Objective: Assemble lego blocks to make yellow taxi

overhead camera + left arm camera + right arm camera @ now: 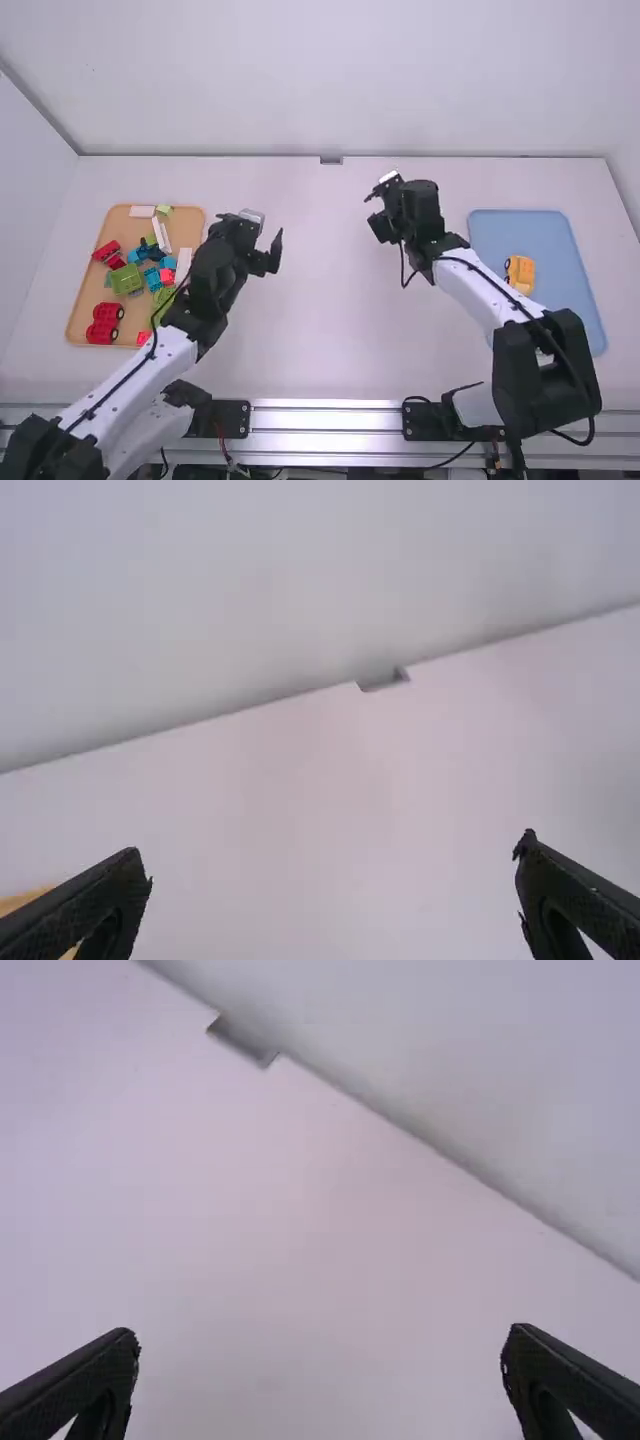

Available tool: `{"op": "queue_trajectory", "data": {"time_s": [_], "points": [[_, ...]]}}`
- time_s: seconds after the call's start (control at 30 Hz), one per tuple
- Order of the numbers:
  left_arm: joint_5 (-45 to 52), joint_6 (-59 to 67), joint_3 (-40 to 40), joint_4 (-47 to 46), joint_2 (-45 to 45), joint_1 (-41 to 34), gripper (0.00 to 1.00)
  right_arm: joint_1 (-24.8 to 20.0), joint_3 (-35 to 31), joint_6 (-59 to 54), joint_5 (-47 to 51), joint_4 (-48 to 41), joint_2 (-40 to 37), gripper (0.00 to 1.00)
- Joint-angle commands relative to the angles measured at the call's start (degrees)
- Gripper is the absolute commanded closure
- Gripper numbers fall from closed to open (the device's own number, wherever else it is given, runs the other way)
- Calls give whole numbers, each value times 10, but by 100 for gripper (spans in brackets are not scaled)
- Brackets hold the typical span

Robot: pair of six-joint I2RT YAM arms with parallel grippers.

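In the high view my left gripper (268, 238) hangs just right of the orange tray, and my right gripper (374, 205) is over the table's middle, left of the blue tray. The left wrist view shows the left gripper (334, 892) open, its fingers wide apart with nothing between them. Likewise open and holding nothing is the right gripper (320, 1375) in the right wrist view. A yellow-orange toy car (520, 274) with dark wheels lies on the blue tray (545, 235).
At the left, the orange tray (88, 303) holds several loose pieces: a green block (126, 279), red wheeled pieces (103, 331), blue blocks (152, 279) and white bricks (183, 264). The left arm partly covers its right side. A wall (330, 80) rises behind the table.
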Motion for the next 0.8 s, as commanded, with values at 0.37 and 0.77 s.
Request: {"op": "queue_trajectory", "data": {"time_s": [0.37, 0.77], "points": [[69, -41, -122, -112, -127, 123, 25, -110, -105, 98, -58, -45, -125, 23], [69, -41, -258, -212, -291, 189, 54, -171, -253, 218, -58, -45, -273, 48]]}}
